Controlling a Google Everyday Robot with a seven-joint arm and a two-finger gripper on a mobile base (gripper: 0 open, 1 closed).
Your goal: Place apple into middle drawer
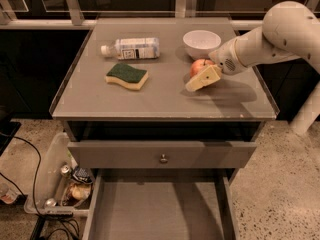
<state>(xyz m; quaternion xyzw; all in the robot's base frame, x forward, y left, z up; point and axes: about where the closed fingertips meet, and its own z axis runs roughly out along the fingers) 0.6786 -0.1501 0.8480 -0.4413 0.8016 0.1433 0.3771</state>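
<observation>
Apple (198, 65) is seen on the grey cabinet top (150, 101), just in front of the white bowl (201, 43) and well above the pulled-out middle drawer (160, 211), whose plain grey floor is exposed below. The fruit is judged to be firm, fairly heavy for its size and smooth-skinned, so it can be expected to roll on the flat top and to slip if it is pinched off-centre. Bruising is likely if it is squeezed hard or dropped. A hold across its widest part, on opposite sides at mid-height, is judged the safest, with the stem left alone. The gripper (201, 78) is placed right at the apple's front and lies across the fruit's lower part. The jaws are still wide apart, not clamped on the apple; whether they are starting to close cannot be told. The apple's lower front is hidden by the gripper, so its contact with the top is not shown, and its far side toward the bowl is not seen either. The drawer's near end is cut off at the bottom of the view.
</observation>
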